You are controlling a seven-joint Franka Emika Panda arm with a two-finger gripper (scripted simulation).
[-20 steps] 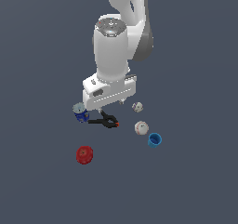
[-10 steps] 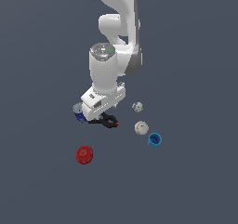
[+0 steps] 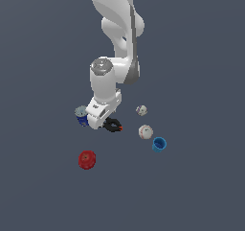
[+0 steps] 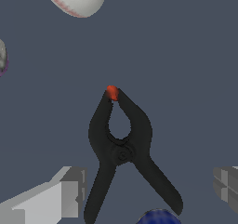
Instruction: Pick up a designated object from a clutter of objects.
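Note:
The black spring clamp point(image 4: 122, 146) lies flat on the grey floor, its orange-red jaw tip point(image 4: 112, 93) pointing away from its two splayed handles. In the exterior view the clamp point(image 3: 114, 125) shows just to the right of the white hand. My gripper point(image 4: 146, 185) is open, low over the clamp. One finger point(image 4: 62, 190) stands outside each handle, and the other finger point(image 4: 226, 183) is farther off. Nothing is held. In the exterior view the gripper point(image 3: 103, 125) is mostly hidden by the hand.
A blue can point(image 3: 82, 115) stands close to the hand on the exterior view's left, and its top shows in the wrist view point(image 4: 158, 217). Two whitish balls point(image 3: 141, 110) point(image 3: 145, 131), a light-blue cup point(image 3: 159, 144) and a red apple lie around.
The arm has come down and the hand has dropped lower onto the clamp, shifting slightly to the exterior view's left. The objects have not moved.

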